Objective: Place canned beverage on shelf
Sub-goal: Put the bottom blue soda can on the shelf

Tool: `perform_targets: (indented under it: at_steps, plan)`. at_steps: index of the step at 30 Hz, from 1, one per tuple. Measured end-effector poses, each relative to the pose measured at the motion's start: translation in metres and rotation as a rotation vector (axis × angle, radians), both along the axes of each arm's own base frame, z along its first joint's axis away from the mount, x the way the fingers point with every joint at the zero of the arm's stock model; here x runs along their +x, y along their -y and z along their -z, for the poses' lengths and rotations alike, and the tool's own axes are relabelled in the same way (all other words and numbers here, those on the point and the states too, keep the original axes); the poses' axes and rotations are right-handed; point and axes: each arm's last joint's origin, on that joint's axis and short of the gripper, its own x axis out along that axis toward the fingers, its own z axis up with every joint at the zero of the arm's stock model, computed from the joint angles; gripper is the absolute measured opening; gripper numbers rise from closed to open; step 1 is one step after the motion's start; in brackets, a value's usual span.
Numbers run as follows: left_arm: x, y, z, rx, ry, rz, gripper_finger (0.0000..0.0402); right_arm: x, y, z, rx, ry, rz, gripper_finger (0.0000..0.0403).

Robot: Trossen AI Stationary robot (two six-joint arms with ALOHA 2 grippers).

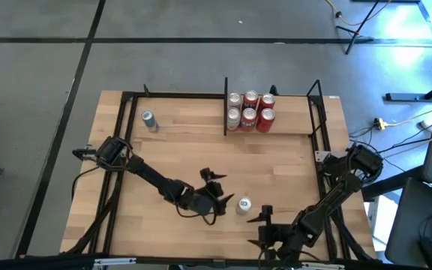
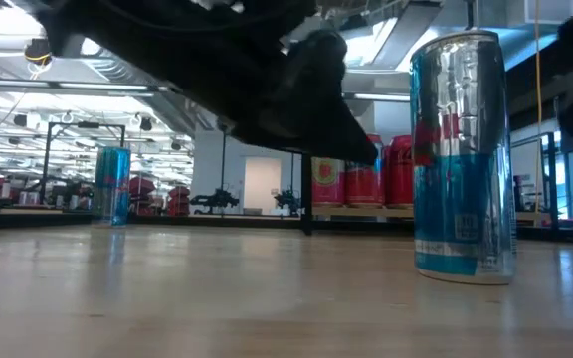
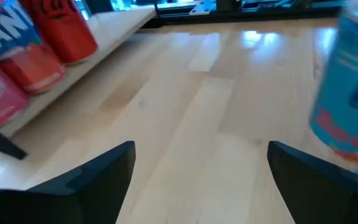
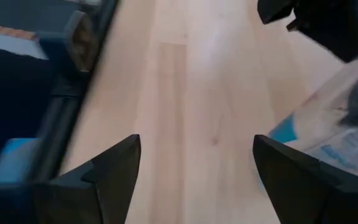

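Reaching low across the bench (image 1: 163, 150), the left end effector (image 1: 217, 189) is wide open and empty, just beside the upright blue can (image 1: 244, 204). The right end effector (image 1: 265, 225), open, waits nearby. The shelf (image 1: 291, 126) holds six cans.

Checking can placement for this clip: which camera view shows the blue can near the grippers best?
The low view: the blue can stands upright, full height, unobstructed. The high view shows only its top; both wrist views catch a blurred edge.
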Motion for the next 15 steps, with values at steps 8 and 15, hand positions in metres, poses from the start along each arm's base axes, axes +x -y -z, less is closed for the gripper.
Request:
perform_targets:
  at_steps: [8,15]
  plan:
    - [0.017,-0.021,-0.006,-0.164,0.041,0.180,0.0354,0.011,0.011,0.012,-0.055,-0.028,0.052,0.0299]
    - [0.015,-0.008,-0.006,-0.219,0.032,0.295,0.0354,0.008,0.018,0.006,-0.035,-0.111,0.040,0.0299]
